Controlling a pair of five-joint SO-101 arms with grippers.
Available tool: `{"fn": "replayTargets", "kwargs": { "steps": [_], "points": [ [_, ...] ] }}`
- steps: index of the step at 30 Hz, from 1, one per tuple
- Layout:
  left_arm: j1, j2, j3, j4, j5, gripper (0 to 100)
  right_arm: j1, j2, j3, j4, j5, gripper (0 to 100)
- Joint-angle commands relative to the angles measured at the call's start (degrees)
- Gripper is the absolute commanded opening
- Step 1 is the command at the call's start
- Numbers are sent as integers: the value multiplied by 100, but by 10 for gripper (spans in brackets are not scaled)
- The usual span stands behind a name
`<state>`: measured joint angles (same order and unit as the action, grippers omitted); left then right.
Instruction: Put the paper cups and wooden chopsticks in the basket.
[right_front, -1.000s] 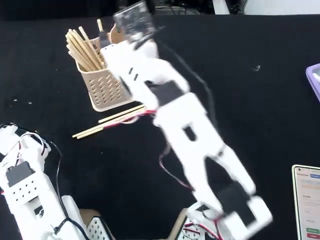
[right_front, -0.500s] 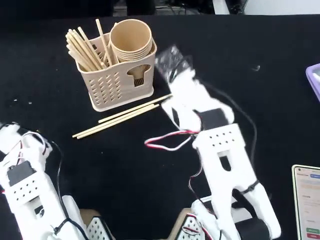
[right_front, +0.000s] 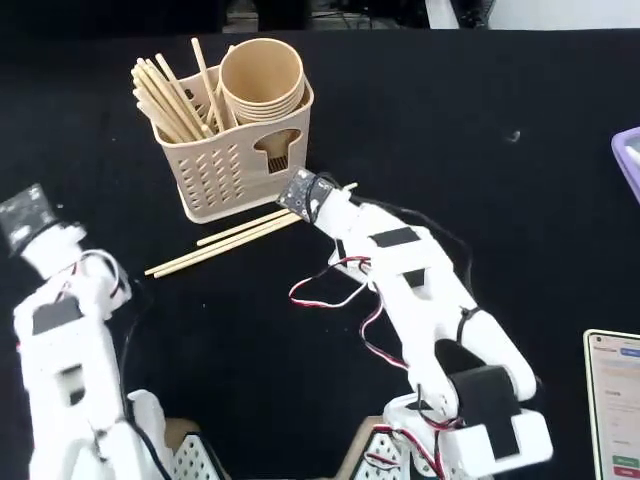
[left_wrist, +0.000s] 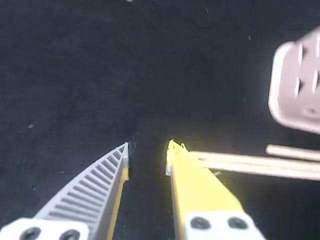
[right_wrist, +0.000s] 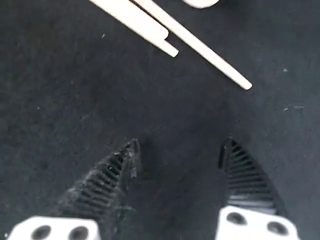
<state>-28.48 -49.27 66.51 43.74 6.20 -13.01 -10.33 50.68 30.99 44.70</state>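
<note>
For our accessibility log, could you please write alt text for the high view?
A beige basket on a black table holds stacked paper cups and a bundle of wooden chopsticks, while loose chopsticks lie beside it. The right arm has its wrist over one end of them; the left arm stands at the left edge.

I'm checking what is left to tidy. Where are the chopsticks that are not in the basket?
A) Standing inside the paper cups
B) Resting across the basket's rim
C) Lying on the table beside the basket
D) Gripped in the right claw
C: the loose chopsticks lie flat on the black table next to the basket, and the right claw is open with nothing in it.
</note>
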Motion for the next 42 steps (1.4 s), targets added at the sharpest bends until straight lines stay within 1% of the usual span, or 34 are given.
{"fn": "replayTargets", "kwargs": {
  "steps": [1,4,8,11,13,19,22,25,27,33,38,42],
  "points": [
    [321,1495,-1121,229,-387,159,211,-75,-110,26,-387,265],
    [409,2418,-1903,642,-378,182,299,-277,-57,598,-835,265],
    [866,3279,-2501,914,-413,181,431,-602,75,1169,-1160,265],
    [1191,3587,-2633,888,-413,181,422,-848,382,1002,-1301,265],
    [1244,3613,-2695,774,-422,180,404,-998,637,765,-1345,265],
    [1147,3675,-2686,475,-422,180,396,-1358,1323,229,-1345,265],
    [919,3675,-2668,185,-334,180,396,-1455,1543,-9,-1345,265],
    [787,3684,-2659,-70,70,180,396,-1473,1613,-114,-1345,265],
    [831,3727,-2633,-79,70,180,396,-1455,1613,-123,-1345,265],
    [1270,4009,-2352,-79,-422,180,396,-1455,1613,-123,-1345,265],
    [1288,4149,-2299,-62,-545,180,396,-1455,1613,-123,-1345,265],
    [1323,4070,-2352,431,-571,180,396,-1455,1613,-123,-1345,265]
  ]
}}
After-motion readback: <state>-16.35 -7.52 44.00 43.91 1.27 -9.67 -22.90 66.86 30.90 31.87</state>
